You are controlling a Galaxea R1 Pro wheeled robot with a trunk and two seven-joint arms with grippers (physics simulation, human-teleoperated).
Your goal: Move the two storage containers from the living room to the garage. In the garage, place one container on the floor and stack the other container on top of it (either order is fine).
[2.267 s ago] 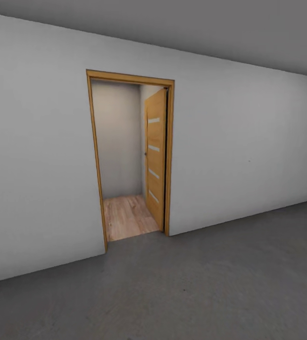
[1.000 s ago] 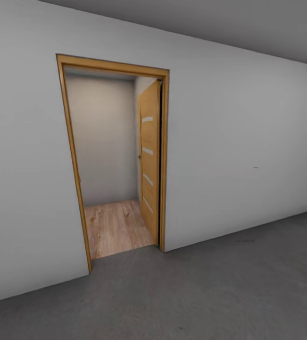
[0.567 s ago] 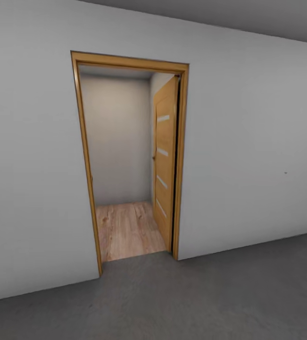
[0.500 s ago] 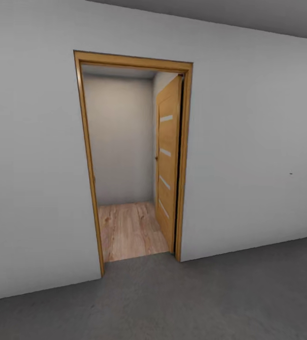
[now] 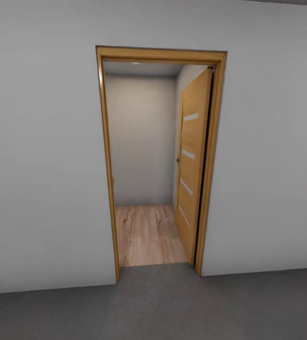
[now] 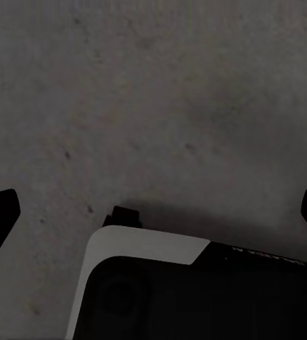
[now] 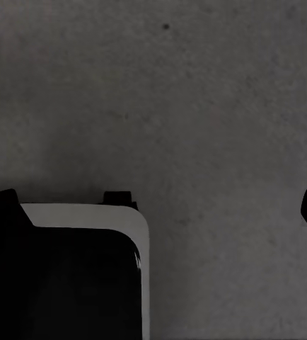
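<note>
Containers not in sight, presumably beyond the doorway (image 5: pixel 160 156) at 12 o'clock; robot stood on garage floor (image 5: pixel 172 307), left gripper (image 6: pixel 153 212) and right gripper (image 7: pixel 157 209) spread, empty, hanging over concrete, likely for transit.

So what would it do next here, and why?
Probably roll straight ahead through the open doorway: both grippers hang open and empty over grey concrete floor, and the wood plank floor beyond suggests the way to the bins.
</note>
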